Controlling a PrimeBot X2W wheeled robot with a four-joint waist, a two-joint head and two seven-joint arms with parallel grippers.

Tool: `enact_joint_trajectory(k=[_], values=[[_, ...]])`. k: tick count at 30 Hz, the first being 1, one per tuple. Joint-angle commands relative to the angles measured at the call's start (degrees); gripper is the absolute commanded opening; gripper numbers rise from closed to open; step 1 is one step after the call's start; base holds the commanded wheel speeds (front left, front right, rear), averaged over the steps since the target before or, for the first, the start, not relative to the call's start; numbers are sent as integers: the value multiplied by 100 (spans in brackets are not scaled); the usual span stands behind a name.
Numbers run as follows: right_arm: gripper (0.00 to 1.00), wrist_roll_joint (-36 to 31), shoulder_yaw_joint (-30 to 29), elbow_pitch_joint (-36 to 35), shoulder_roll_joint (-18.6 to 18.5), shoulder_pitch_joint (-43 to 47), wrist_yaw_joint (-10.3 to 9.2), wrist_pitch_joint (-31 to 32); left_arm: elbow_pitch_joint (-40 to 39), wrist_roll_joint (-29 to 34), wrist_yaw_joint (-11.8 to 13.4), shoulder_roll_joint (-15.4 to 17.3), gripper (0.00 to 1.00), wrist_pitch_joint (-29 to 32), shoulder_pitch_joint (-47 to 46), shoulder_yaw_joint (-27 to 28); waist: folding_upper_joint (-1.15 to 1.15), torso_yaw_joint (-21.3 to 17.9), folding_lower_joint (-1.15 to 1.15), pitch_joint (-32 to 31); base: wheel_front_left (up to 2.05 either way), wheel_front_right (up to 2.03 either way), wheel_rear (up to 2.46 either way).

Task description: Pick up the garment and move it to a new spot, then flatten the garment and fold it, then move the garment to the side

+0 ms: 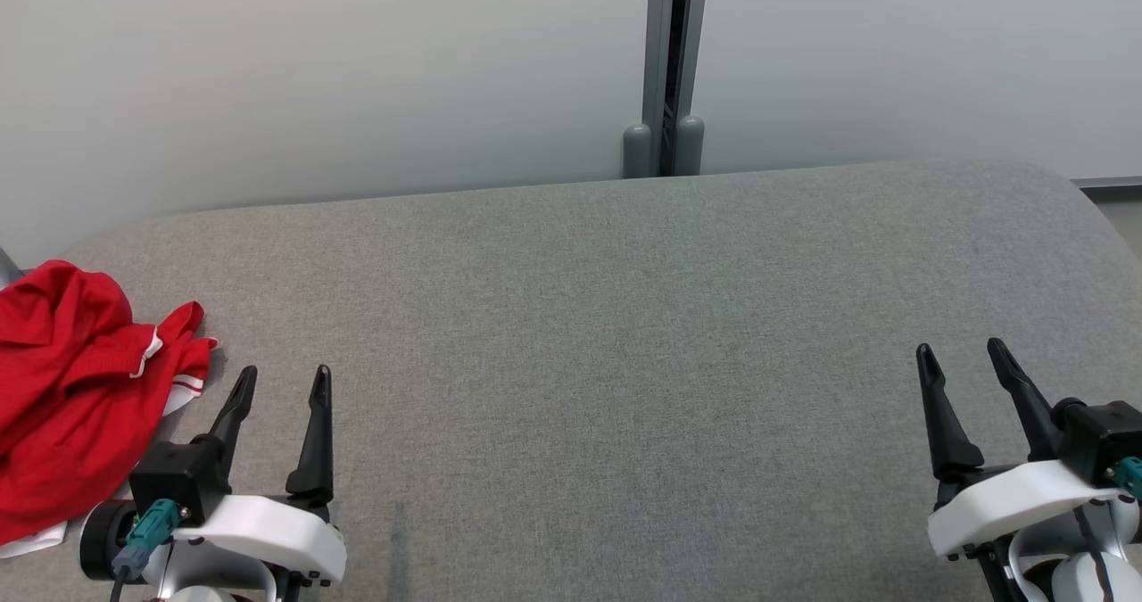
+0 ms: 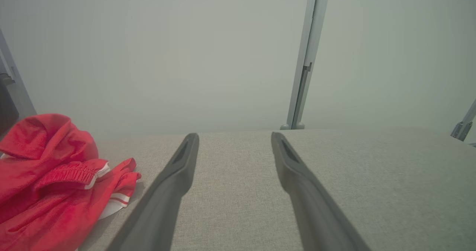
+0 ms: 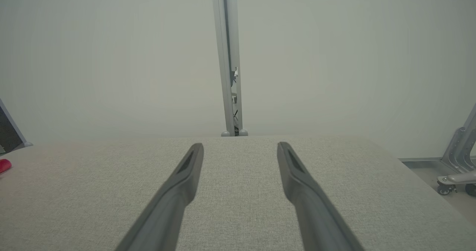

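Note:
The garment [image 1: 67,388] is red with white trim and lies crumpled at the far left of the grey padded surface [image 1: 624,334]. In the left wrist view the garment [image 2: 52,184] bunches up at the lower left, beside the left finger. My left gripper [image 1: 284,377] hovers open just right of the cloth, with nothing between its fingers; the left wrist view shows my left gripper [image 2: 234,137] spread wide. My right gripper [image 1: 964,349] stands open at the lower right, far from the cloth. In the right wrist view my right gripper [image 3: 240,147] is empty, and a red sliver of the garment [image 3: 4,165] peeks in at the left edge.
A pale wall runs behind the surface, with a grey vertical post [image 1: 669,67] at its far edge. A wheeled metal stand [image 3: 459,158] sits on the floor past the surface's right end. The surface's corners are rounded.

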Motion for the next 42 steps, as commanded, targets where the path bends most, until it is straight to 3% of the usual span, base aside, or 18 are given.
enact_joint_trajectory(k=[1,29,42], values=[[100,-116,9,-59,-18,-1,7,-42,-31,133,31,42,100,-30,-50,7,0,-2,0,3,0,0,0],[100,-516,-39,-150,93,172,5,-144,36,685,64,81,100,129,-12,-61,0,23,0,49,0,0,0],[100,-311,-140,-136,152,213,5,-136,67,428,15,69,100,165,-4,-59,0,20,0,51,0,0,0]])
